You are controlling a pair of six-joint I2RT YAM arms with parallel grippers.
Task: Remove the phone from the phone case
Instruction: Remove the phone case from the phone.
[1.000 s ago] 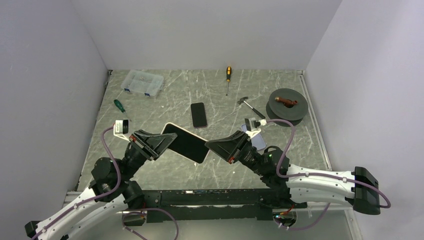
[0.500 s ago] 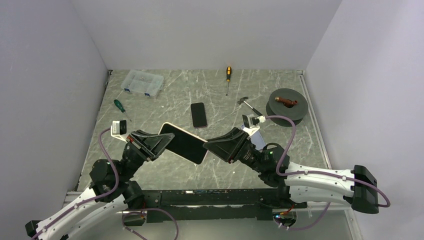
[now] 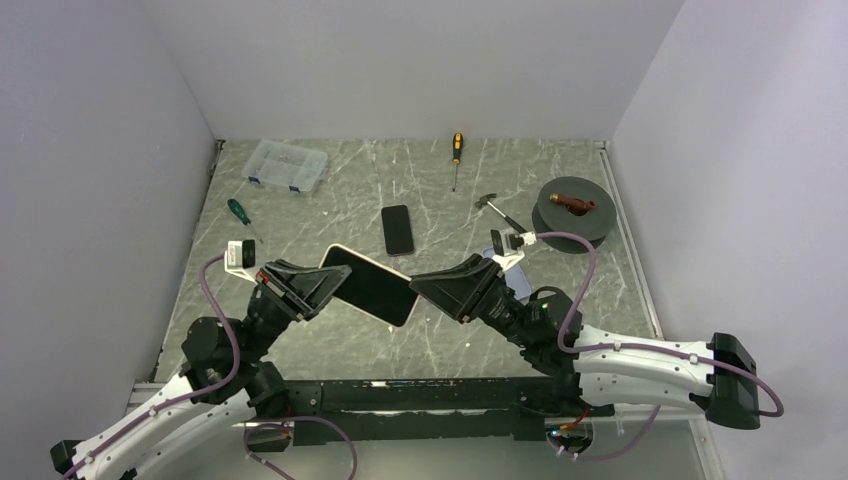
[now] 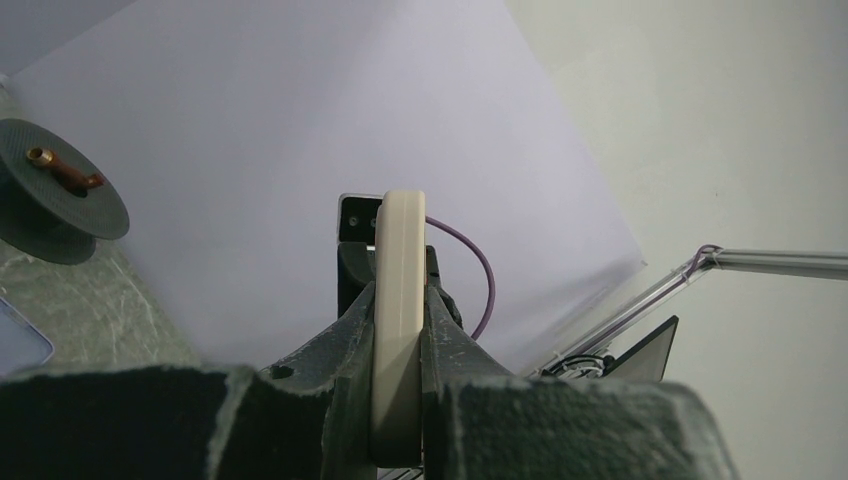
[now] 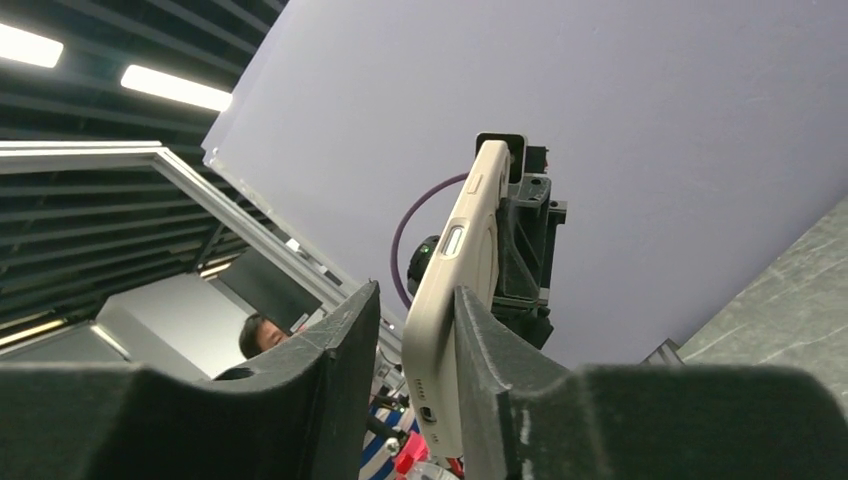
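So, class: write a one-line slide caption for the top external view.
The left gripper clamps a cased phone above the table, the right one open around its edge.

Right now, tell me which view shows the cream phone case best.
The right wrist view: the cream phone case shows its side edge, button and bottom ports. The left wrist view gives only a thin end edge. The top external view shows mainly the dark screen with a pale rim.

Evenly and softly lit from above, with faint shadows only. Sharp overhead; blurred on the near fingers [image 4: 150, 420] in both wrist views. Bright ceiling strips [image 5: 170, 88] upper left.
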